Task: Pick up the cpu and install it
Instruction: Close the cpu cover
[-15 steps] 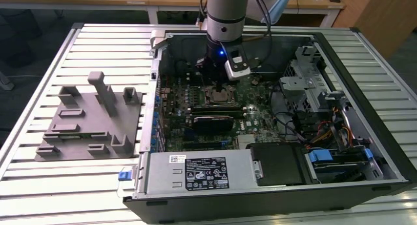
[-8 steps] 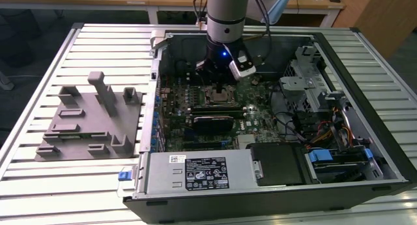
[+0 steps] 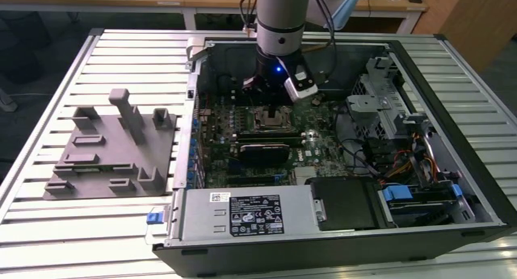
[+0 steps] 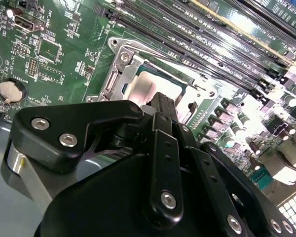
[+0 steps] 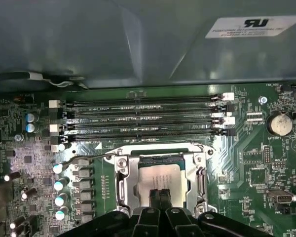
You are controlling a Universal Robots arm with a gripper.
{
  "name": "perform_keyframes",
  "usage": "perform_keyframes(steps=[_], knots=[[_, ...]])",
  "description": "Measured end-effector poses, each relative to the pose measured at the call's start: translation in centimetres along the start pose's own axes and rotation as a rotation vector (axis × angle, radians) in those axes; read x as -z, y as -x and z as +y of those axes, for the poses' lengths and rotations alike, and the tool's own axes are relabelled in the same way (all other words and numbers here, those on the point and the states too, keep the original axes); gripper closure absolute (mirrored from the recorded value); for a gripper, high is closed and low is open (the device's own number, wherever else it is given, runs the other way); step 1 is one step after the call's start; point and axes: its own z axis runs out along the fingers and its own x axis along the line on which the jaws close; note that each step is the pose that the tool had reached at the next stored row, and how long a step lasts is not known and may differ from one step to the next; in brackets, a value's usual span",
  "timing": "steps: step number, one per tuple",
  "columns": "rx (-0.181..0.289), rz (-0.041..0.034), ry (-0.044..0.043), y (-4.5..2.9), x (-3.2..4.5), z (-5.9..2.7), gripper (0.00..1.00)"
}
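cpu seated in socket; gripper, jaws together, over it

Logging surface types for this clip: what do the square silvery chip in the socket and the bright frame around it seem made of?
The square silvery cpu looks topped with pale satin metal: a soft, even sheen. The bright socket frame is probably polished steel, given its hard glints and screw heads.

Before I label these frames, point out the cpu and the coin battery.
cpu (image 5: 158, 177): first wrist view, its silvery top.
coin battery (image 5: 279, 123): first wrist view, centre of its face.
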Motion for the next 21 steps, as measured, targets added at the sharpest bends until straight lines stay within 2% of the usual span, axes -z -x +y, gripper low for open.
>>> perform_keyframes(steps=[8, 15, 17, 19, 21], knots=[[0.0, -0.0002, 0.0001, -0.53, -0.12, -0.05, 0.89], [0.0, -0.0002, 0.001, -1.37, -0.34, -0.1, 0.89], [0.0, 0.0001, 0.0044, -1.54, -0.39, -0.12, 0.89], [0.0, 0.0007, 0.0153, -1.67, -0.47, -0.13, 0.89], [0.002, 0.001, 0.0202, -1.83, -0.57, -0.13, 0.89]])
